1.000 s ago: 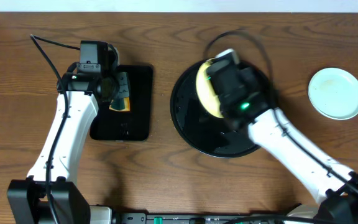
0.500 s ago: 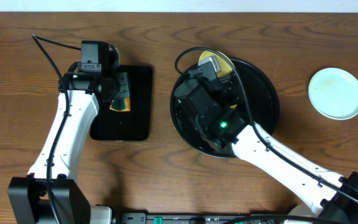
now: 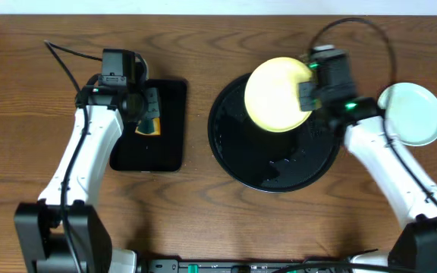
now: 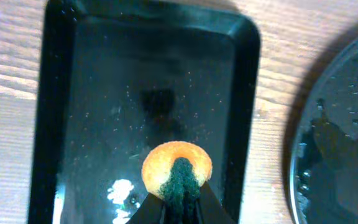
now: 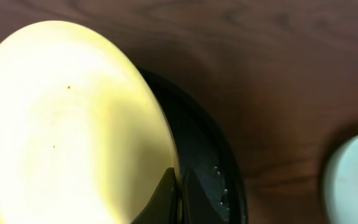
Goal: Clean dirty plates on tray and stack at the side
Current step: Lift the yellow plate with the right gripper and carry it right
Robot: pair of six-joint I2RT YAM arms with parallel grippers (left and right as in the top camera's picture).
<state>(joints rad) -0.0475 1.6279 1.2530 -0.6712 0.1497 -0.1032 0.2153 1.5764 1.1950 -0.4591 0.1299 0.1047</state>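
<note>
Right gripper (image 5: 180,186) clamped on the yellow plate's (image 3: 278,95) rim, over the round tray's (image 3: 271,171) far edge; left gripper (image 4: 179,191) pinching the sponge (image 4: 176,163) above the rectangular tray (image 4: 148,74).

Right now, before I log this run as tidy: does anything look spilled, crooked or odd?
Nothing damaged. The yellow plate hangs over the round tray, pinched by its rim in the right end effector; wet specks dot the tray. The mint plate lies flat on the table, and the left end effector grips the sponge.
</note>
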